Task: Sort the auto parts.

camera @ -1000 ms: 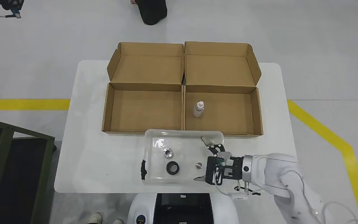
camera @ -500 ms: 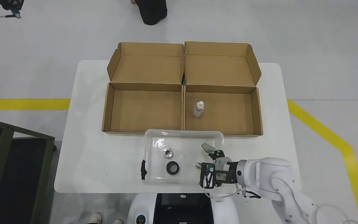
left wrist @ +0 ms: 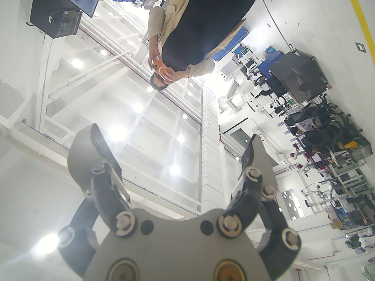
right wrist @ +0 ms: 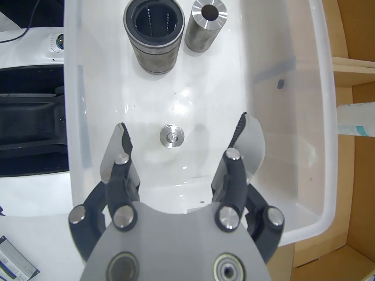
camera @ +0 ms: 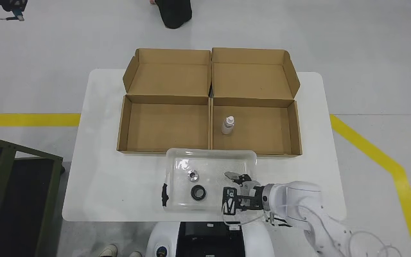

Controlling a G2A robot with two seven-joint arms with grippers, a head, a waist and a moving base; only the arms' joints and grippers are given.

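I take the step to be picking the small round metal part (right wrist: pixel 172 135) out of the white bin (right wrist: pixel 293 59), so I should descend straight, keep it centred, and close only once the tips are below its rim. My right gripper (right wrist: pixel 183 120) is spread wide and holds nothing, and the part lies on the bin floor between its fingers.

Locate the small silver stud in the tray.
Right wrist view: the small silver stud sits on the white tray floor, framed between the open right gripper's fingers, apart from the bearing and steel sleeve.
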